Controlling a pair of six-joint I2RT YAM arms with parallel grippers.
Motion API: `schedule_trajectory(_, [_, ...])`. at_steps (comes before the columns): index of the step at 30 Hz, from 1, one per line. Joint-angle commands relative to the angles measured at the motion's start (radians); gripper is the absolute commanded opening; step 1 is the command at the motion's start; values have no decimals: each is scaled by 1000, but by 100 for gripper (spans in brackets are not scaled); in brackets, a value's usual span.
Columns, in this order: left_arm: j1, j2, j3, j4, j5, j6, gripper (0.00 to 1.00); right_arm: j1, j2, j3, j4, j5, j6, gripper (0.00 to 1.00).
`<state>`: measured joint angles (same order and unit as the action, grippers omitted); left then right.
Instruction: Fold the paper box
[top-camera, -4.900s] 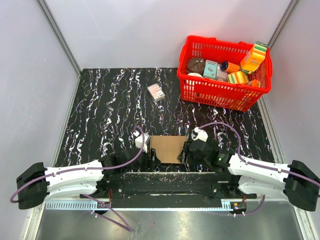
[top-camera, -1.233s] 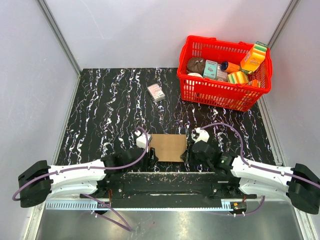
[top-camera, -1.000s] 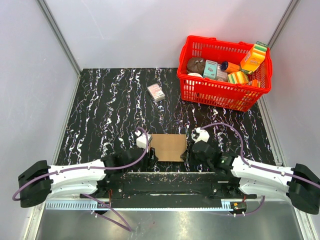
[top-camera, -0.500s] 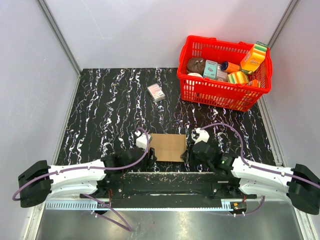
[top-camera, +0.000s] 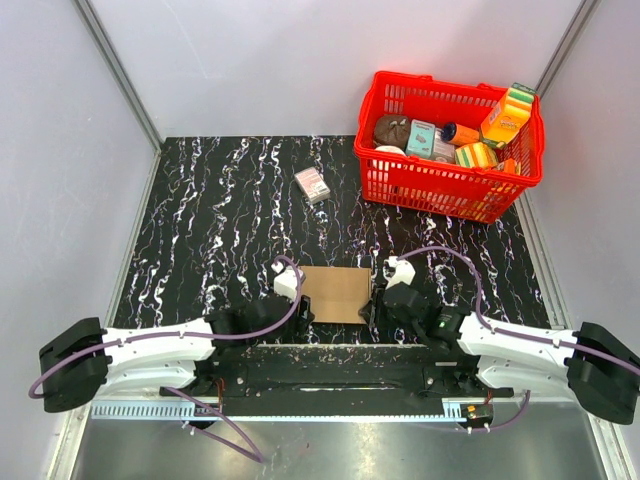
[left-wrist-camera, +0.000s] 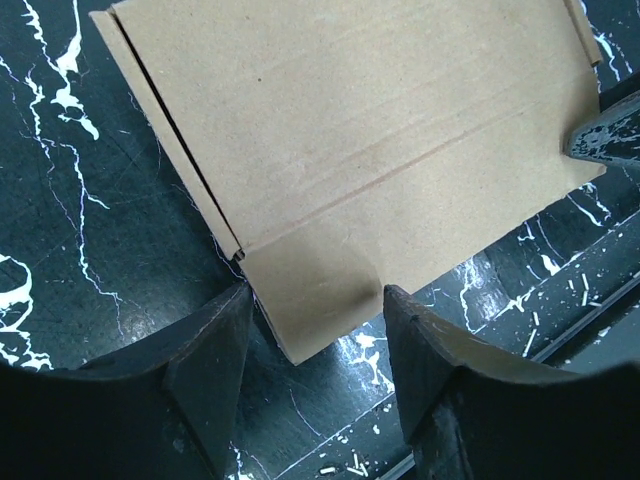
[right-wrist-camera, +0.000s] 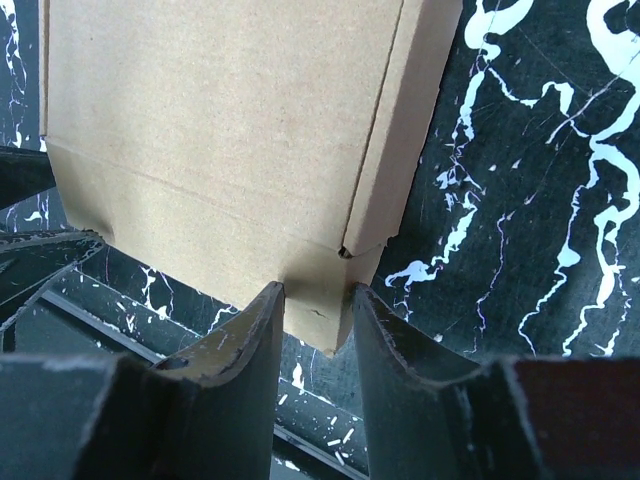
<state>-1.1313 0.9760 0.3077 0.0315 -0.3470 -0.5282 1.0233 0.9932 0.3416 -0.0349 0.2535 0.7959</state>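
The paper box (top-camera: 337, 293) lies partly folded as a shallow brown box with side walls on the black marbled table, near its front edge. My left gripper (top-camera: 297, 309) stands at the box's near left corner and my right gripper (top-camera: 377, 305) at its near right corner. In the left wrist view the paper box (left-wrist-camera: 350, 130) points its corner flap into the gap of the left gripper (left-wrist-camera: 315, 292), whose jaws stand wide apart. In the right wrist view the right gripper (right-wrist-camera: 316, 290) has a narrower gap over the corner flap of the paper box (right-wrist-camera: 220, 130), with the cardboard running under the fingertips.
A red basket (top-camera: 430, 190) filled with printed grocery packs stands at the back right. A small white-and-pink carton (top-camera: 313, 184) lies behind the paper box. The black base rail (top-camera: 340, 365) runs just in front of the cardboard. Grey walls close in both sides.
Over the last second almost nothing moves. Compared with several seconds ago, the cardboard sits slightly farther from the rail and both grippers have followed it.
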Motion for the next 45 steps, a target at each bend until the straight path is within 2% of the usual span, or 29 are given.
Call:
schedule_trajectory(1, [-5,18,-10,99,20,-13,59,8,9,2,76,13,-11,39])
schedule_trajectory(29, [-5,62,-35,182,-6,25,57,8,19,-16,112,30,-32,39])
schedule_trajectory(45, [-5,47,1,156,-32,57,57,8,-34,-12,86,64,-34,39])
